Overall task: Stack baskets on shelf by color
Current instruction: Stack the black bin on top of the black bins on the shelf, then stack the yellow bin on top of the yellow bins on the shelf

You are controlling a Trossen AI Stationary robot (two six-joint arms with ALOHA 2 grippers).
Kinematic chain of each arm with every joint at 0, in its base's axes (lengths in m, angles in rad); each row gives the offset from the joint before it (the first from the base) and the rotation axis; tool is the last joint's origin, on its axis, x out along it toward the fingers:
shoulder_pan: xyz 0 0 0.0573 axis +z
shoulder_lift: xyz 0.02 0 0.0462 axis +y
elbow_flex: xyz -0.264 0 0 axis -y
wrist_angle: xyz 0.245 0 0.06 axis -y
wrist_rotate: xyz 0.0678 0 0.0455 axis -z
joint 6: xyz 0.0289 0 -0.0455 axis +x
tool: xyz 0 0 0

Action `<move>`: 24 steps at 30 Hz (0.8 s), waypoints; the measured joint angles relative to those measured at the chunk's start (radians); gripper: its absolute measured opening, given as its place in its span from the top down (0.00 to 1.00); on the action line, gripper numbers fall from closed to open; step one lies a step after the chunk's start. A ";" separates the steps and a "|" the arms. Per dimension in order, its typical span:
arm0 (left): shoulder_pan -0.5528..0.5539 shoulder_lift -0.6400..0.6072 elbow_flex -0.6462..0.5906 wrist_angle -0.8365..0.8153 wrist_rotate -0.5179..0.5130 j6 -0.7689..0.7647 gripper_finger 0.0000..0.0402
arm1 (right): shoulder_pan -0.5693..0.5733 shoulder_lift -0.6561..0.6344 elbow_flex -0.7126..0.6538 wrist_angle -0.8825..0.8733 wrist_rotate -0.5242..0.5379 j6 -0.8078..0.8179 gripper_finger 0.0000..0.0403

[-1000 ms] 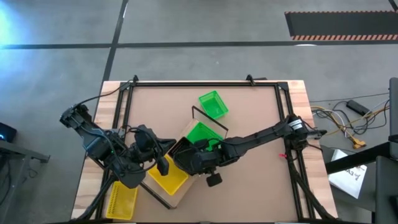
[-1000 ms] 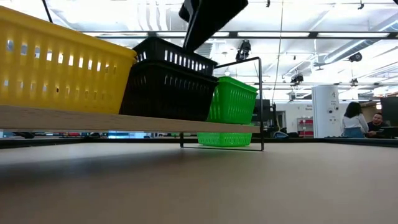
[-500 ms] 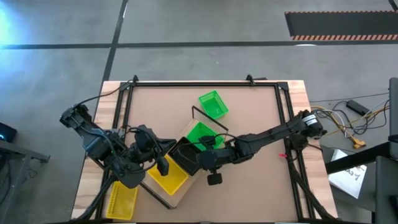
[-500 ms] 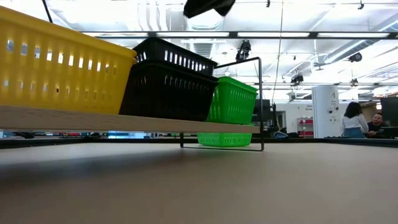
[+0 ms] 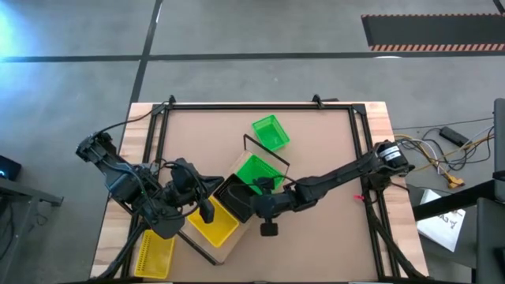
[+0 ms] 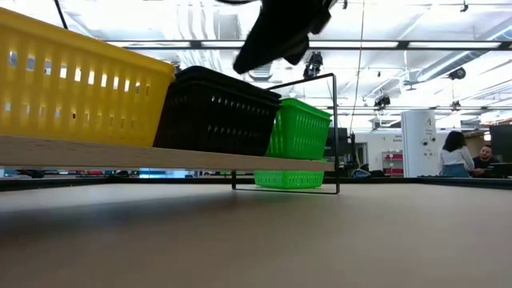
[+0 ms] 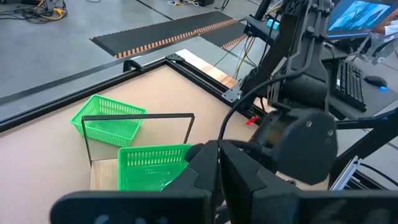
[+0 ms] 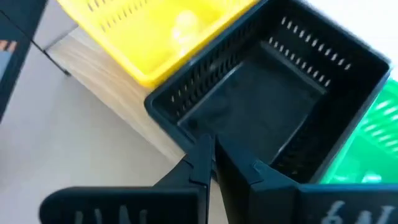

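Note:
The pale shelf (image 5: 226,249) lies slantwise on the table and carries a green basket (image 5: 256,168), a black basket (image 5: 235,196) and a yellow basket (image 5: 215,227) in a row. In the low view the black basket (image 6: 216,112) stands between the yellow one (image 6: 72,80) and the green one (image 6: 300,128). My right gripper (image 8: 213,146) is shut, right over the black basket's rim. My left gripper (image 7: 221,152) is shut and hovers by the yellow basket, touching nothing. A loose green basket (image 5: 269,132) rests on the tabletop beyond the shelf's end frame. My right gripper meets the black basket at its rim (image 8: 186,127), on the side toward the table's near right corner, with shut fingertips (image 8: 202,152). The fingers come from above, slanting down. The basket sits upright on the shelf, level with its neighbours.
Another yellow basket (image 5: 155,254) lies at the table's near left corner. The shelf's black end frame (image 6: 333,132) stands upright by the green basket. A black rail frame (image 5: 260,105) runs round the table. People sit far off in the room (image 6: 456,152).
My right gripper let go of the upper black basket, rose clear of it, then came back down onto its rim. The upper black basket, which stood proud above the lower one, has sunk down into it, so the black stack is now lower.

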 joint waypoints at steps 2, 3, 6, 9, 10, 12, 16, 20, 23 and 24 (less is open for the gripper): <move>0.000 0.000 0.000 0.000 0.000 0.000 1.00 | 0.000 -0.002 0.002 0.004 0.005 -0.006 0.97; 0.000 0.000 0.000 0.000 0.000 0.000 1.00 | 0.000 -0.002 0.002 -0.002 0.008 -0.008 0.97; 0.000 0.000 0.000 0.000 0.000 0.002 1.00 | 0.000 -0.015 0.001 -0.005 0.032 0.018 0.97; 0.000 0.000 0.004 0.006 0.000 0.037 1.00 | 0.023 -0.083 0.001 -0.012 0.149 0.051 0.97; -0.002 0.000 0.005 0.030 0.000 0.070 1.00 | 0.037 -0.113 0.001 -0.015 0.204 0.050 0.97; -0.009 0.000 0.007 0.114 -0.001 0.187 1.00 | 0.069 -0.176 -0.004 -0.033 0.320 0.048 0.97; -0.016 0.000 0.007 0.345 0.088 0.507 1.00 | 0.129 -0.306 -0.064 -0.102 0.496 0.064 0.97; -0.014 0.000 0.035 0.398 0.379 0.529 1.00 | 0.159 -0.462 -0.154 -0.145 0.527 0.150 0.97; -0.019 0.005 0.046 0.333 0.569 0.384 1.00 | 0.165 -0.562 -0.232 -0.153 0.528 0.211 0.97; -0.026 0.012 0.046 0.298 0.641 0.318 1.00 | 0.164 -0.589 -0.257 -0.154 0.530 0.220 0.97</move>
